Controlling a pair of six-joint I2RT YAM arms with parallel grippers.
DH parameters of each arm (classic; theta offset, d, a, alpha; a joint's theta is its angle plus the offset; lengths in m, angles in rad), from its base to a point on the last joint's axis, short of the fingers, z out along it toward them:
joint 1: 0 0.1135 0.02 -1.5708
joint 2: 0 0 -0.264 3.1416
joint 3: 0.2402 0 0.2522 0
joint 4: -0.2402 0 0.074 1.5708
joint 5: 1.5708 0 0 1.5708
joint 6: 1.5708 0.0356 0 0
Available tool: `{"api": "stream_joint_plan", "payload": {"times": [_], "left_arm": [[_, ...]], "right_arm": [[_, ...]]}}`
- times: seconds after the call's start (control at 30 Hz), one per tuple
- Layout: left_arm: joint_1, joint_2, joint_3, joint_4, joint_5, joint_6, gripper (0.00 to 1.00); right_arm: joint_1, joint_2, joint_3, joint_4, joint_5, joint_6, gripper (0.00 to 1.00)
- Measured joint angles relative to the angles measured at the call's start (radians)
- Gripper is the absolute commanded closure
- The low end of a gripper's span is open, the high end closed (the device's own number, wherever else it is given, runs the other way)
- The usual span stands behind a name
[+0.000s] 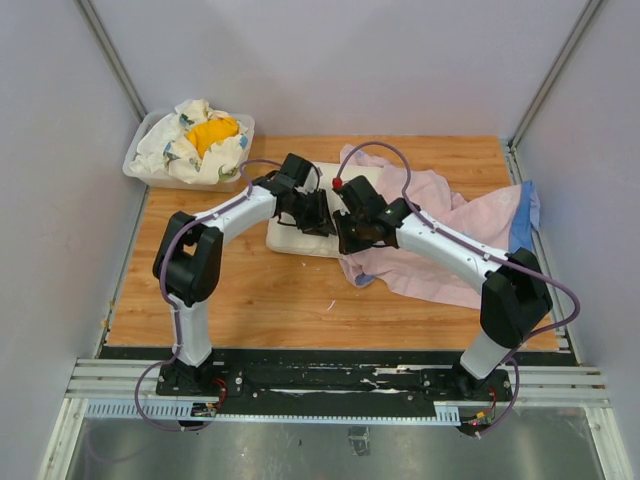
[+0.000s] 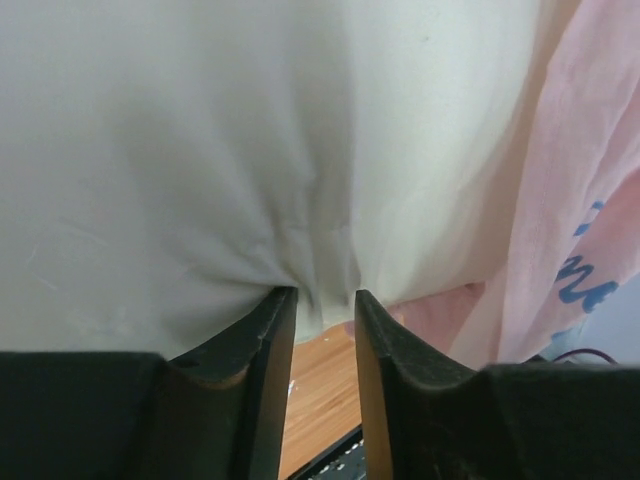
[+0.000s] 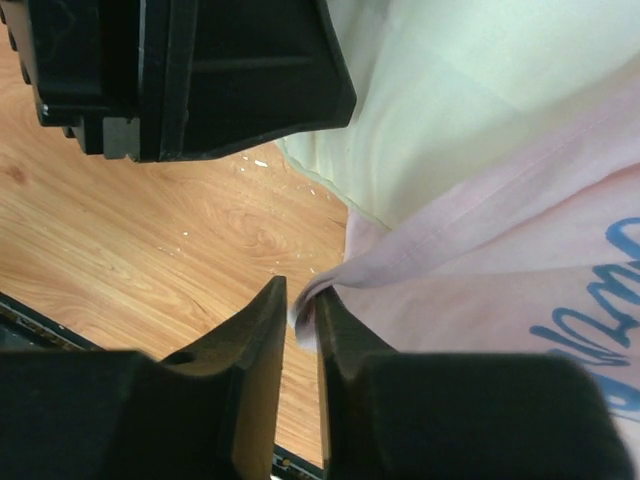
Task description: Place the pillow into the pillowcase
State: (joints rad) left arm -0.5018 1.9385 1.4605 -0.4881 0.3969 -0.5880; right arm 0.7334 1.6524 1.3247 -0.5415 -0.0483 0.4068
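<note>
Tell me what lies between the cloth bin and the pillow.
Bare table wood up to the pillow, with the left arm reaching over it; top external view.

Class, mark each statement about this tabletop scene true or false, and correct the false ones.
1. The pillow is fully inside the pillowcase. False: much of it shows bare on the table.
2. A pink edge of the pillowcase sits between the fingers of the right gripper. True.
3. The pillowcase lies left of the pillow. False: it lies to the right.
4. A bin holding a white-and-yellow cloth stands at the far left corner. True.
</note>
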Motion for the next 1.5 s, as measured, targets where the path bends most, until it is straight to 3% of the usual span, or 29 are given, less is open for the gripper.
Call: {"api": "stream_joint_plan", "payload": {"times": [0.13, 0.2, 0.3, 0.53, 0.63, 0.77, 1.0, 1.2, 1.27, 1.43, 1.5], "left_arm": [[-0.004, -0.001, 0.041, -0.046, -0.03, 0.024, 0.56], [-0.005, 0.0, 0.087, -0.077, -0.058, 0.039, 0.51], [0.0, -0.001, 0.163, -0.108, -0.101, 0.057, 0.51], [0.051, 0.018, 0.367, -0.183, -0.194, 0.103, 0.49], [0.071, 0.096, 0.563, -0.209, -0.248, 0.132, 0.5], [0.092, 0.222, 0.677, -0.227, -0.27, 0.141, 0.46], [0.121, 0.443, 0.801, -0.262, -0.272, 0.143, 0.42], [0.124, 0.475, 0.804, -0.238, -0.26, 0.143, 0.35], [0.124, 0.475, 0.79, -0.22, -0.258, 0.143, 0.39], [0.126, 0.475, 0.741, -0.179, -0.241, 0.148, 0.7], [0.13, 0.475, 0.73, -0.166, -0.237, 0.147, 0.88]], "right_arm": [[0.0, -0.007, 0.0, -0.002, 0.014, 0.008, 0.62], [-0.001, -0.007, 0.005, -0.009, 0.025, 0.01, 0.61], [-0.013, -0.007, 0.023, -0.031, 0.041, 0.01, 0.55], [-0.084, -0.007, 0.124, -0.084, 0.106, 0.004, 0.54], [-0.138, 0.003, 0.19, -0.108, 0.131, 0.0, 0.53], [-0.195, 0.056, 0.315, -0.125, 0.181, -0.019, 0.49], [-0.243, 0.211, 0.484, -0.134, 0.233, -0.054, 0.48], [-0.244, 0.284, 0.502, -0.137, 0.248, -0.066, 0.47], [-0.244, 0.298, 0.502, -0.137, 0.253, -0.068, 0.46], [-0.244, 0.319, 0.502, -0.132, 0.28, -0.067, 0.46], [-0.244, 0.336, 0.502, -0.122, 0.297, -0.066, 0.46]]}}
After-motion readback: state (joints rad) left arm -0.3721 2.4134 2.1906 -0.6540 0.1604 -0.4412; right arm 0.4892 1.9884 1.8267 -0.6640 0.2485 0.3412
